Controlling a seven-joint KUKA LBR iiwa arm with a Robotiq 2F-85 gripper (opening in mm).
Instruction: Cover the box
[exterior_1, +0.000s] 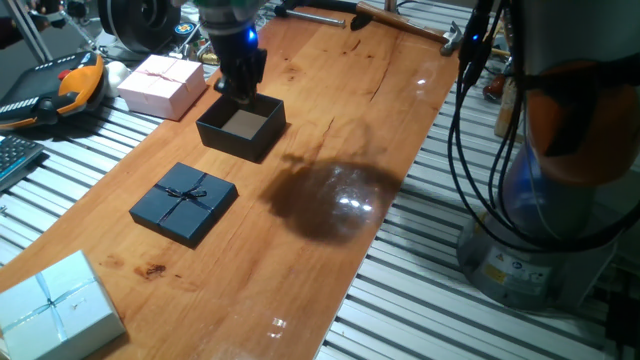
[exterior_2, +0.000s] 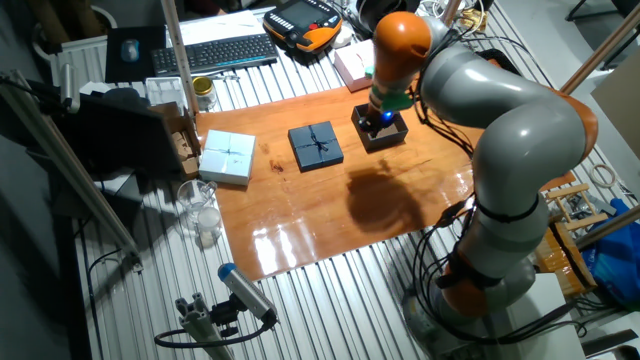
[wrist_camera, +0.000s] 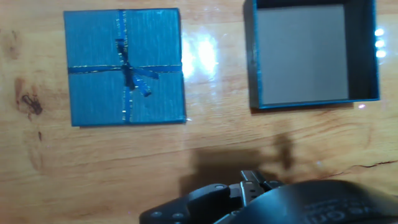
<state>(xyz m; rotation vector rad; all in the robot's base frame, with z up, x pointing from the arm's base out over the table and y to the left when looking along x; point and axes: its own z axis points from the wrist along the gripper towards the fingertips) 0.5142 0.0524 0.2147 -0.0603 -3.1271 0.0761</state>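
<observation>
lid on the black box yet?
No. The box stands open with its brown floor showing, and the dark ribboned lid lies flat on the table beside it.

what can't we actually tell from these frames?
- Gripper: whether it holds something thin. In both fixed views the dark fingertips blend into the dark box behind them; the hand view shows only dark housing at its bottom edge.
- Pale blue box: cut by the frame edge.
</observation>
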